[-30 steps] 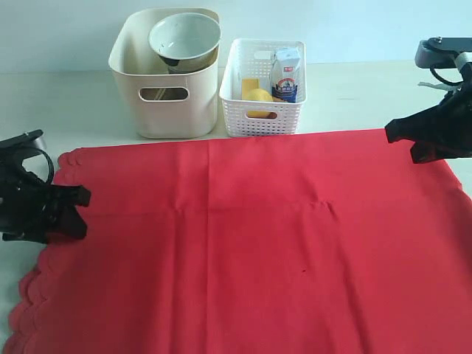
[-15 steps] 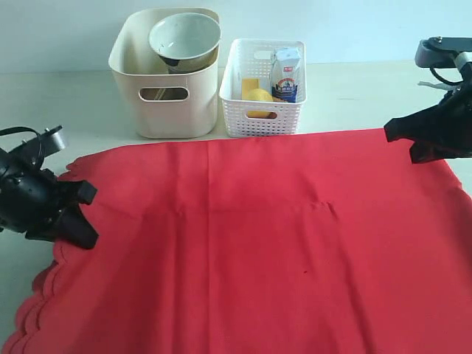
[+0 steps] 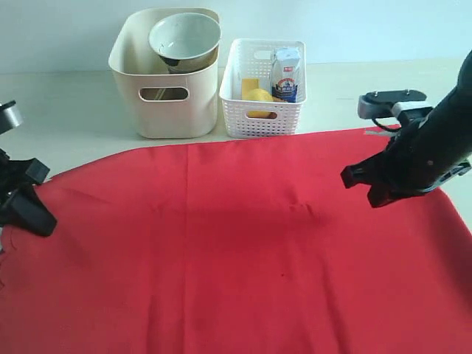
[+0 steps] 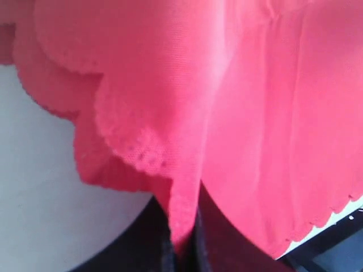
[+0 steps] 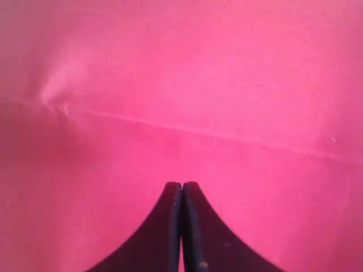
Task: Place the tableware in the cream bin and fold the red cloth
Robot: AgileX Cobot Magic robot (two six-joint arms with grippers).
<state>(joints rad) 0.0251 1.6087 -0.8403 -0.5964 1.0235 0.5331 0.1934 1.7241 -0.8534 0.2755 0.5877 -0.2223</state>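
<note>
Exterior view: finding the red cloth [image 3: 243, 251] lying spread over the near part of the table [image 3: 74, 96], with its far edge passing just in front of both containers. Judging it light, soft and limp, likely sagging wherever unsupported and sliding easily on the smooth top. Judging corners or an edge the best places for taking hold, pinching the fabric thin. Seeing the left tool [image 3: 33, 199] at the cloth's left edge and the right tool [image 3: 361, 188] hanging over its right part, near the far edge. Noting the cream bin [image 3: 166, 110] standing toward the table's far edge, left of centre. Finding in it the white bowl [image 3: 184, 37], tilted at the rim over something darker, too hidden for naming; not making out any other tableware. Noting the white basket [image 3: 262, 118] just beside the bin, holding the milk carton [image 3: 285, 74] upright and some yellow food [image 3: 258, 96].

Left wrist view: seeing the left tool [image 4: 181, 249] clamped tight on the cloth near its scalloped edge, pinching a thin ridge of fabric between the jaws, with bare table showing alongside.

Right wrist view: seeing the right tool [image 5: 181, 226] pressed fully together, gripping nothing visible. Finding red fabric filling everything beneath, with a crease running out from a small pucker. Not managing to tell whether the tips are touching the cloth.
</note>
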